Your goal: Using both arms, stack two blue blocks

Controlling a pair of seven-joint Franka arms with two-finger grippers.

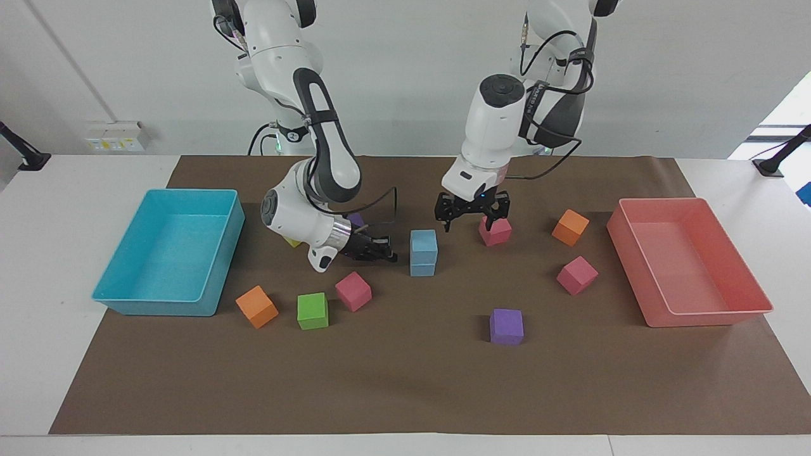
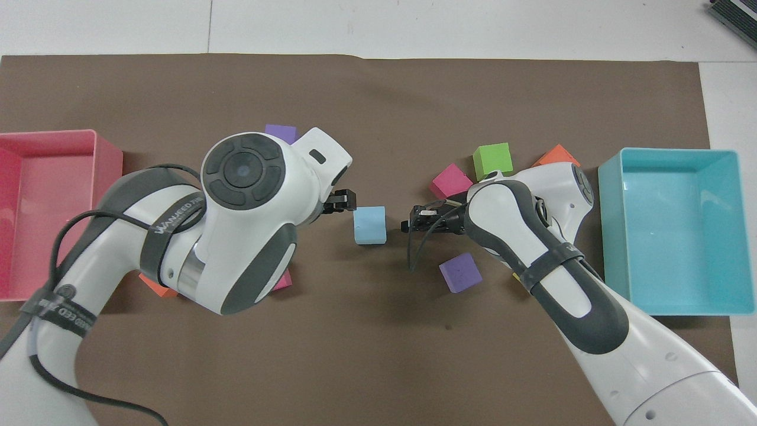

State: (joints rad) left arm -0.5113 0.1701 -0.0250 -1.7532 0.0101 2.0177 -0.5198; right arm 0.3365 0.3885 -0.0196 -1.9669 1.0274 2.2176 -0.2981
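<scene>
Two light-blue blocks stand stacked mid-mat, the upper blue block [image 1: 423, 241] [image 2: 370, 225] square on the lower blue block [image 1: 422, 265]. My left gripper [image 1: 471, 218] hangs open and empty in the air, off to the side of the stack toward the left arm's end, over bare mat short of a pink cube [image 1: 495, 230]. In the overhead view the left wrist hides most of it. My right gripper [image 1: 388, 255] [image 2: 407, 225] is shut and empty, low over the mat beside the stack toward the right arm's end, a small gap away from it.
A cyan tray [image 1: 158, 308] sits at the right arm's end, a pink tray [image 1: 703, 311] at the left arm's end. Loose cubes lie around the stack: orange [image 1: 570, 227], pink, pink [image 1: 576, 274], purple [image 1: 506, 326], pink [image 1: 353, 291], green [image 1: 312, 310], orange [image 1: 256, 306], yellow, purple.
</scene>
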